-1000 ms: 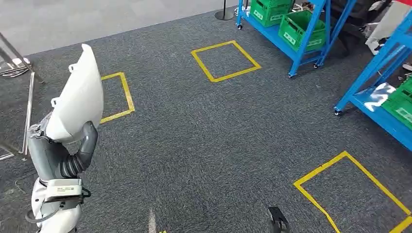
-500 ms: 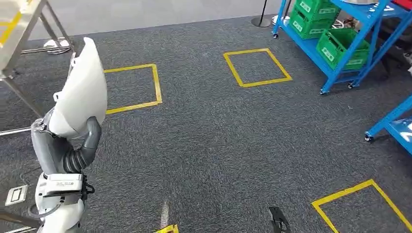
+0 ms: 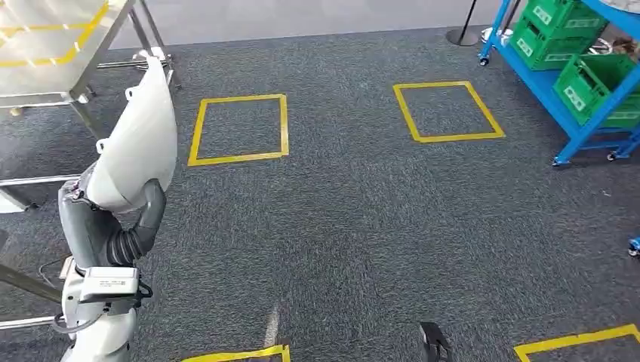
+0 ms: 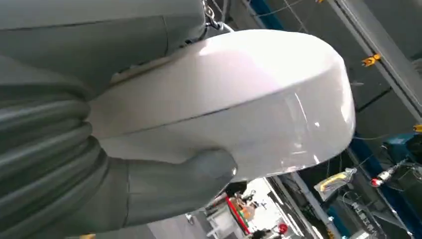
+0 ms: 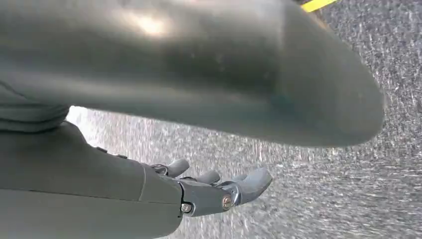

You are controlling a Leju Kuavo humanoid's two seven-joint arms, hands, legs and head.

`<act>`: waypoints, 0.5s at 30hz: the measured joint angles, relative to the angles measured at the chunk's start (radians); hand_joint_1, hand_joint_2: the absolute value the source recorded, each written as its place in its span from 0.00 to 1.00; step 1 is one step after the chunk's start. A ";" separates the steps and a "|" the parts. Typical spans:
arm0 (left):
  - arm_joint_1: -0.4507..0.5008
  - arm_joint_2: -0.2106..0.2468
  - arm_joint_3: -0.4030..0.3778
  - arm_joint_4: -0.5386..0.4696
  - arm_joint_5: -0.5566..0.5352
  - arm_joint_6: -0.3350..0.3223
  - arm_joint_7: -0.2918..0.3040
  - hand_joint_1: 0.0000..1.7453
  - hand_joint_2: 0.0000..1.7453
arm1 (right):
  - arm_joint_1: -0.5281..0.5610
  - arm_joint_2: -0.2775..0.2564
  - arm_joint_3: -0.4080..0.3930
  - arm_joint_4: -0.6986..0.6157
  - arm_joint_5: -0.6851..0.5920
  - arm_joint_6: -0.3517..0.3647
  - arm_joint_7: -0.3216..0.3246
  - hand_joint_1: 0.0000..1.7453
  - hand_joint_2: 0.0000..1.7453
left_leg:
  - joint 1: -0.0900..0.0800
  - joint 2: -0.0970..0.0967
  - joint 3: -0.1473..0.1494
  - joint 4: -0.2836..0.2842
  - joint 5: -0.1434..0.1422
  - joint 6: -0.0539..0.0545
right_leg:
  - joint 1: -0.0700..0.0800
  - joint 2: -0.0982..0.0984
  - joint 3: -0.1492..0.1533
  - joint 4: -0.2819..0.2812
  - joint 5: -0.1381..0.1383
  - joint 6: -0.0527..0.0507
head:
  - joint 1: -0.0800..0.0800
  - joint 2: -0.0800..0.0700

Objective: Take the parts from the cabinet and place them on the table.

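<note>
View has swung left, tabletop (image 3: pixel 45 45) now ahead; left hand (image 3: pixel 124 226) grips white part (image 3: pixel 140 143) upright, clear of floor, for carry; right hand (image 5: pixel 219 191) hangs empty, fingers loosely apart.

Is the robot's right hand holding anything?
No, the right hand hangs over the grey carpet with its fingers stretched out and nothing in them.

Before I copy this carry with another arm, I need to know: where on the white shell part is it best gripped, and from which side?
Grip its lower, wider end, from underneath, as the left hand does now. The white shell part is a long curved panel standing upright; in the left wrist view the thumb presses on its smooth rounded face, so wrapping the hand around the bottom edge seems steadiest.
</note>
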 joint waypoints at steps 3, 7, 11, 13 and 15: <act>0.011 0.009 0.000 -0.001 -0.002 0.011 0.000 1.00 1.00 | 0.001 0.000 0.000 0.000 0.013 0.003 -0.008 0.00 0.00 | 0.003 0.008 0.022 -0.039 0.054 -0.003 | 0.000 -0.037 0.003 0.001 -0.003 0.001 | 0.000 0.000; 0.014 0.013 0.001 -0.015 -0.010 0.015 0.000 1.00 1.00 | -0.001 0.000 0.000 0.000 0.022 0.005 -0.011 0.00 0.00 | -0.008 0.075 0.155 -0.282 0.137 0.028 | 0.008 -0.076 0.016 0.006 -0.016 0.020 | 0.002 0.000; 0.037 0.027 0.017 -0.040 -0.022 0.038 0.009 1.00 1.00 | -0.013 -0.001 0.007 -0.002 0.058 0.020 0.004 0.00 0.00 | -0.002 0.033 0.155 -0.292 0.145 0.052 | 0.000 -0.079 0.022 0.009 -0.027 0.046 | 0.002 0.000; 0.056 0.036 0.033 -0.065 -0.020 0.044 0.008 1.00 1.00 | -0.012 -0.002 0.016 -0.002 0.075 0.024 0.003 0.00 0.00 | 0.001 0.015 0.153 -0.292 0.148 0.059 | -0.003 0.008 -0.018 0.104 -0.087 0.053 | 0.008 0.000; 0.078 0.046 0.042 -0.078 -0.018 0.044 -0.004 1.00 1.00 | -0.006 -0.010 0.022 -0.002 0.085 0.030 0.002 0.00 0.00 | 0.001 -0.009 0.151 -0.291 0.149 0.062 | -0.002 0.020 -0.097 0.266 -0.156 0.058 | 0.010 0.000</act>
